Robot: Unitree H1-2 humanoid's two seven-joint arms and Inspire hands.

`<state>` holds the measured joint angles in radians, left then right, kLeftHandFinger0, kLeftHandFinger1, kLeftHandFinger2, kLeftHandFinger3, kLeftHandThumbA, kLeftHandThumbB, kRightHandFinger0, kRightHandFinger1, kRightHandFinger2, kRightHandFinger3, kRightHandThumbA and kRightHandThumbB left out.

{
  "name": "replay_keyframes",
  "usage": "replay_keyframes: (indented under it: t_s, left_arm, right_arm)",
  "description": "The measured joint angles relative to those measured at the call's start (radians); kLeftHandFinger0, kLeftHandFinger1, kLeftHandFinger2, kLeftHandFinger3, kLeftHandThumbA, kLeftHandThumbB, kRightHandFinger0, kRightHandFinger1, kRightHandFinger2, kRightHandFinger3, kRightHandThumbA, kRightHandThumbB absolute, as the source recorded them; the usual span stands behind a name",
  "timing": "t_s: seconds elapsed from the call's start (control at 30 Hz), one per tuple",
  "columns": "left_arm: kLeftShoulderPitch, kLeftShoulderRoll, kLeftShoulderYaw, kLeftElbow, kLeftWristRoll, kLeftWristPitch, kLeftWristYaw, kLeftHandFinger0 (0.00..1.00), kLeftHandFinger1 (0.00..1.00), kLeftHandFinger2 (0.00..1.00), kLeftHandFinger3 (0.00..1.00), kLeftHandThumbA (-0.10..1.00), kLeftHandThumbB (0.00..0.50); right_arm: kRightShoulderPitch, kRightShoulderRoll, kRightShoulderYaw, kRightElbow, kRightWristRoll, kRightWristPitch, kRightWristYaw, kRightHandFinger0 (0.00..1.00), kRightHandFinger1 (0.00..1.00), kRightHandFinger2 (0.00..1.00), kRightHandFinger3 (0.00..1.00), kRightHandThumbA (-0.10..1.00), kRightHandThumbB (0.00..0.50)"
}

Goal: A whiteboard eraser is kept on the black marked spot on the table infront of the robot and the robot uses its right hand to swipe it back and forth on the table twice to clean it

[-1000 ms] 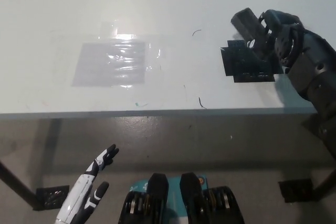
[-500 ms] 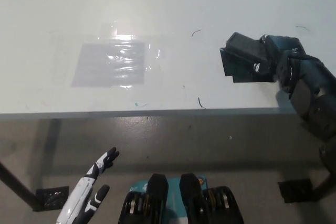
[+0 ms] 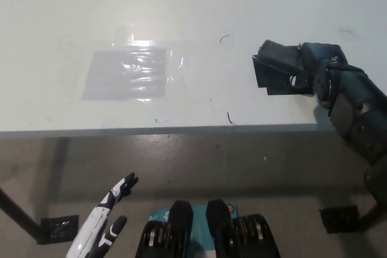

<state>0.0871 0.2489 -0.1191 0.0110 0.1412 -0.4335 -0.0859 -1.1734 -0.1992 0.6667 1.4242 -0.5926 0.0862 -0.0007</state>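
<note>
Right hand [image 3: 314, 70] at right of frame, fingers wrapped around whiteboard eraser [image 3: 279, 57], pressing it flat on white counter [image 3: 199, 4]. Eraser sits over upper left part of black marked spot [image 3: 279, 84]. Clear taped plastic patch [image 3: 126, 74] at left centre of counter, well apart from eraser. Left hand [image 3: 104, 225] rests at lower left below counter edge, fingers spread, holding nothing.

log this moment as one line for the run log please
right hand: shut on eraser | eraser: over black marked spot | left hand: open, resting below table edge
</note>
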Motion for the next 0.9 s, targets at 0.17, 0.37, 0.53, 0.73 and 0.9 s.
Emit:
replay_keyframes:
  t_s: [0.17, 0.37, 0.53, 0.73, 0.9]
  left_arm:
    - [0.0, 0.003, 0.0, 0.0, 0.0, 0.0, -0.001, 1.0, 1.0, 1.0, 1.0, 1.0, 0.447]
    - [0.0, 0.006, -0.005, 0.0, 0.0, 0.0, -0.001, 1.0, 1.0, 1.0, 1.0, 1.0, 0.453]
    - [0.001, 0.008, -0.008, 0.0, 0.0, 0.0, -0.001, 1.0, 1.0, 1.0, 1.0, 1.0, 0.456]
    - [0.001, 0.01, -0.008, 0.0, -0.001, 0.0, -0.001, 1.0, 1.0, 1.0, 1.0, 1.0, 0.453]
    - [-0.001, 0.011, -0.008, 0.0, 0.0, 0.0, -0.002, 1.0, 1.0, 1.0, 1.0, 1.0, 0.456]
  right_arm:
    - [-0.019, 0.021, 0.019, -0.019, -0.016, -0.004, 0.013, 0.33, 0.38, 0.43, 0.59, 0.61, 0.156]
    - [-0.024, 0.117, 0.061, -0.097, -0.038, -0.047, 0.042, 0.22, 0.27, 0.35, 0.5, 0.59, 0.155]
    - [-0.023, 0.2, 0.087, -0.17, -0.055, -0.082, 0.066, 0.17, 0.24, 0.35, 0.55, 0.61, 0.172]
    - [-0.024, 0.255, 0.11, -0.2, -0.076, -0.11, 0.08, 0.07, 0.14, 0.25, 0.46, 0.58, 0.182]
    - [-0.023, 0.256, 0.125, -0.195, -0.097, -0.121, 0.081, 0.0, 0.0, 0.12, 0.36, 0.56, 0.178]
